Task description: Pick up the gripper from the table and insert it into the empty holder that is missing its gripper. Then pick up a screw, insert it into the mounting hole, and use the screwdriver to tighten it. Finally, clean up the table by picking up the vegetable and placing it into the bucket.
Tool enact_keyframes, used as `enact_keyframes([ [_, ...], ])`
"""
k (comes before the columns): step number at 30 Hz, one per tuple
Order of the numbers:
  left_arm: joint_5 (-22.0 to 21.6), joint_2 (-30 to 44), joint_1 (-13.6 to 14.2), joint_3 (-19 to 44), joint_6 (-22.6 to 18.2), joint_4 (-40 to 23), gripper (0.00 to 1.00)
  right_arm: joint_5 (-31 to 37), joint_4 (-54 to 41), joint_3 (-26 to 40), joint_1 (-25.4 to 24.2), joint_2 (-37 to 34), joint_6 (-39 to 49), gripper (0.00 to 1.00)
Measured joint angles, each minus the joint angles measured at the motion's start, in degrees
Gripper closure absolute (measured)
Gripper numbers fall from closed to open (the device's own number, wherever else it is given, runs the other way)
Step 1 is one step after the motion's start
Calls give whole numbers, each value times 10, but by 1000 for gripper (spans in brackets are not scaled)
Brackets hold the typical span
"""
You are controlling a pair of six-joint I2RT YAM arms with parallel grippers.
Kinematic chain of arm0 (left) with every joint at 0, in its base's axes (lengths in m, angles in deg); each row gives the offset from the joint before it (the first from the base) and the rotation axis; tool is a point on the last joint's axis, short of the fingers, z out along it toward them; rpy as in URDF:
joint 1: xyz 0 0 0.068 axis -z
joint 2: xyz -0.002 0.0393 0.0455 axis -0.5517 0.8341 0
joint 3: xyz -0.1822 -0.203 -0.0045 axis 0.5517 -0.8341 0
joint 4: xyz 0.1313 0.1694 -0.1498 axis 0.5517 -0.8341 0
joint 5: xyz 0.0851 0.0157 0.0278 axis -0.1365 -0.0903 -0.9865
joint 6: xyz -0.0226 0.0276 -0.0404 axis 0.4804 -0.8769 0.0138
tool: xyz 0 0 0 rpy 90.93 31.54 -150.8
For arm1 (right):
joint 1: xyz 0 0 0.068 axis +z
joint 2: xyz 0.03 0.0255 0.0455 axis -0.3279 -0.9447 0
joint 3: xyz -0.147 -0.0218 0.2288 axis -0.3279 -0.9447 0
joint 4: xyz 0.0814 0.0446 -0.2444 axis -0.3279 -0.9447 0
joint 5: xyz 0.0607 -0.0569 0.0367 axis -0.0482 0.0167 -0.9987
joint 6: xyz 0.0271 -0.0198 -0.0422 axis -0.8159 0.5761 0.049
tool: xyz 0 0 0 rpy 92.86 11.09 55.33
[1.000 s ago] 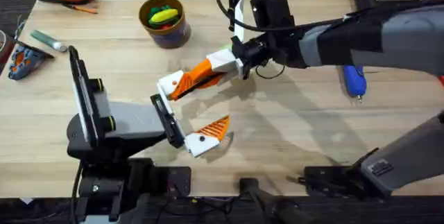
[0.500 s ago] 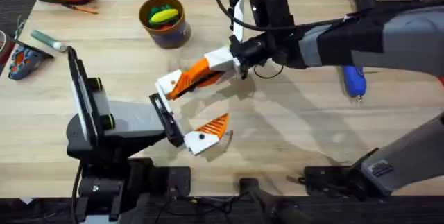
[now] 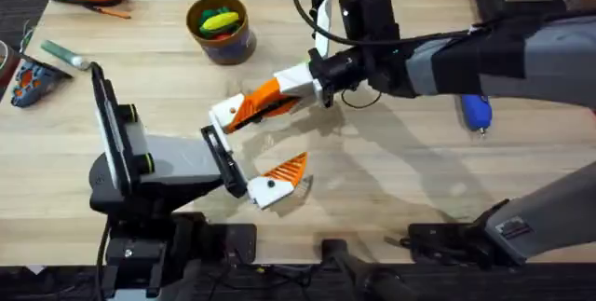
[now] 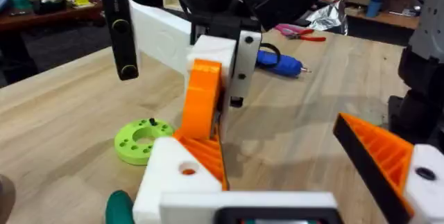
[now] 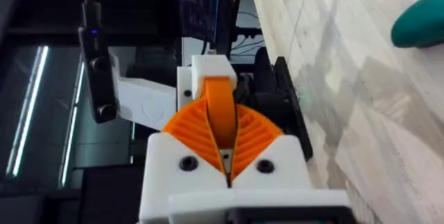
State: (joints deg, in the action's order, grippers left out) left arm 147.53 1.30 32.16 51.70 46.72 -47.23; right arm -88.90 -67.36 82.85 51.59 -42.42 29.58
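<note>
My right gripper (image 3: 244, 111) is pinching the orange gripper (image 5: 222, 113) at table center; left gripper (image 3: 270, 147) is gaping open, empty. Screwdriver (image 3: 476, 110) is sitting at 3 o'clock, bucket (image 3: 221, 29) at 11.

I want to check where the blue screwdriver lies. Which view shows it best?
The left wrist view: the screwdriver lies partly hidden on the table behind the grippers. Overhead, the right arm hides most of it. The right wrist view gives nothing of it.
</note>
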Motion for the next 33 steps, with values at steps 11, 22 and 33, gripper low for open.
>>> enact_keyframes([
  [11, -8, 0, -1, 0, 2, 0, 14, 15, 8, 0, 6, 0, -7, 998],
  [22, -12, 1, -2, 0, 8, 1, 14, 26, 10, 0, 9, 0, -13, 998],
  [33, -18, 1, -2, 0, 9, 2, 14, 36, 10, 0, 13, 4, -22, 998],
])
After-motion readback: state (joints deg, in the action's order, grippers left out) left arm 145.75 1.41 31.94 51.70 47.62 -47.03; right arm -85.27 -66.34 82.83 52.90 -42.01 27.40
